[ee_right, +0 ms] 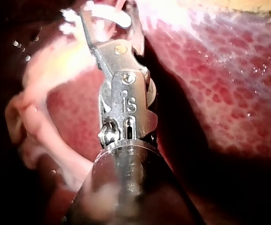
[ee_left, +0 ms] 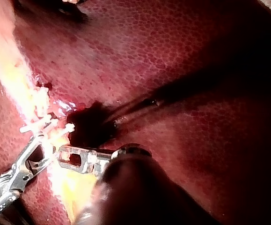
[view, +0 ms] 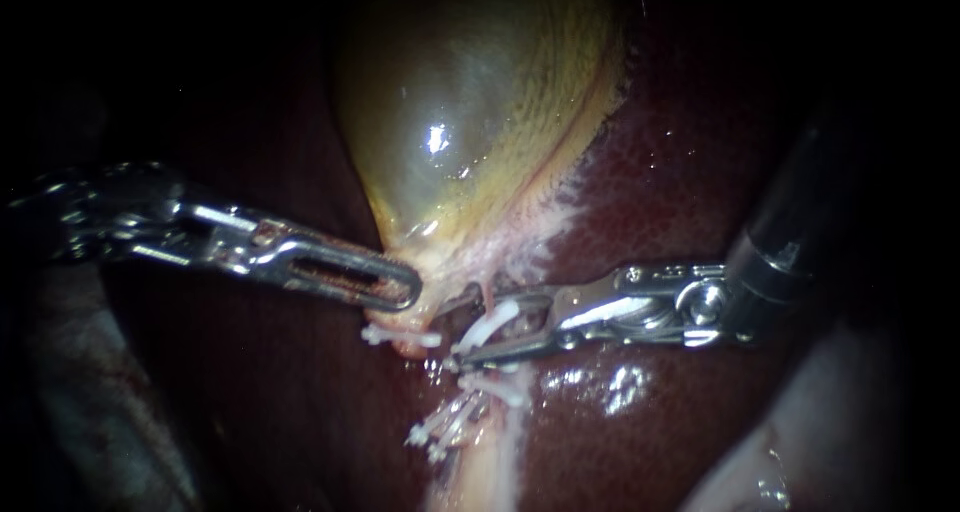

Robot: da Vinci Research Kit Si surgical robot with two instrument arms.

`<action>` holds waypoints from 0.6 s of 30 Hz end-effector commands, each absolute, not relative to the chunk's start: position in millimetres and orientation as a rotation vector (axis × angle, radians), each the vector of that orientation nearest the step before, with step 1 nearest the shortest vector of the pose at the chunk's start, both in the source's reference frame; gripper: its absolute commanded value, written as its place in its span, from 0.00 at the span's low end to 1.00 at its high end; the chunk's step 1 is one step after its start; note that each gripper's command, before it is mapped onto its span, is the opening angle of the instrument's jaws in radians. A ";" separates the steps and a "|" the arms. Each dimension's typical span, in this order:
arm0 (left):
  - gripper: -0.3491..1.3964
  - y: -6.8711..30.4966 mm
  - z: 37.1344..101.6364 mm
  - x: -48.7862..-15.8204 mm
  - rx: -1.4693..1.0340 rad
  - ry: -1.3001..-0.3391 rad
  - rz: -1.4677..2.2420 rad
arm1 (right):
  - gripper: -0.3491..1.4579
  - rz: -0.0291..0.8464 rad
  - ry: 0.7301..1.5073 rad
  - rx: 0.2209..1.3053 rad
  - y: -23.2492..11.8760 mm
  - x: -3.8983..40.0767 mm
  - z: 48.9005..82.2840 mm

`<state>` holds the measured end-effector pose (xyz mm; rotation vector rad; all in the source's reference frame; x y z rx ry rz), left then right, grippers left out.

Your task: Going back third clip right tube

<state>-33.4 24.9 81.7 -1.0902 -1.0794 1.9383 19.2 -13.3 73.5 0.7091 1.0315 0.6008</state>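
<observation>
Right instrument [view: 468, 330] first, in the endoscope view: its shaft comes in from the right and its jaws stand parted, a clear gap between them. A white clip [view: 495, 322] lies slantwise in that gap, just below the neck of the gallbladder [view: 470, 102]. Whether either jaw presses on it I cannot tell. Left instrument [view: 405, 292] reaches in from the left, its slotted jaws drawn close together and pinching the pale tissue at the gallbladder's neck. Another clip [view: 400, 334] sits just under those jaws, and a cluster of clips [view: 445, 427] lies lower down on the pale tube [view: 470, 467]. Which tube is the right one does not show. Dark red liver [view: 680, 172] lies all around.

Over to the left wrist view. The left instrument [ee_left: 66, 156] has its jaw tips at the bright pale tissue, and the right instrument [ee_left: 44, 145] meets it there with its jaws spread. White clips [ee_left: 39, 123] sit just ahead of them on the pale strand, with mottled liver [ee_left: 172, 70] beyond.

Now the right wrist view — the right instrument [ee_right: 111, 26] runs up from its dark shaft and its two jaws stand apart. The white clip [ee_right: 116, 16] arches across between them. A pink tube [ee_right: 41, 122] curls beside the instrument, and speckled liver [ee_right: 229, 93] lies on its other side.
</observation>
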 end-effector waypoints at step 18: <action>0.00 24.9 81.7 -33.4 -1.090 -1.076 1.938 | 0.48 0.610 1.030 0.703 -13.3 20.7 73.8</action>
